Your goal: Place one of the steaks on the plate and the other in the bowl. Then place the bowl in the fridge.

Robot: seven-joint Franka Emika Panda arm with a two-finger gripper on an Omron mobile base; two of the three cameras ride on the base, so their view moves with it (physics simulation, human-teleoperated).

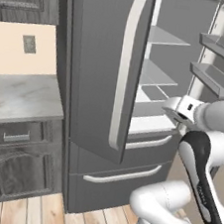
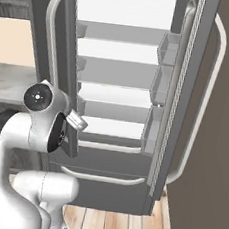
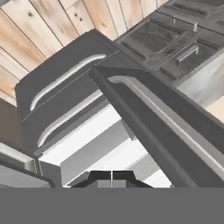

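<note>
The tall grey fridge (image 1: 101, 57) stands with both doors swung open, so its white shelves (image 2: 116, 76) and two lower drawers (image 3: 57, 87) are in sight. My gripper (image 1: 176, 110) hangs in front of the lower shelf, between the doors; the right base view has it beside the left door's edge (image 2: 75, 119). In the hand view its fingertips (image 3: 111, 177) meet with nothing between them, so it is shut and holds nothing. The steaks, the plate and the bowl are out of view.
A marble counter (image 1: 21, 97) over dark grey cabinets (image 1: 17, 166) adjoins the fridge on the left. The right door (image 2: 189, 95) carries bins (image 1: 220, 63) and stands close to my arm. Wooden floor (image 1: 46, 210) lies below, and a brown panel (image 2: 218, 148) rises at the right.
</note>
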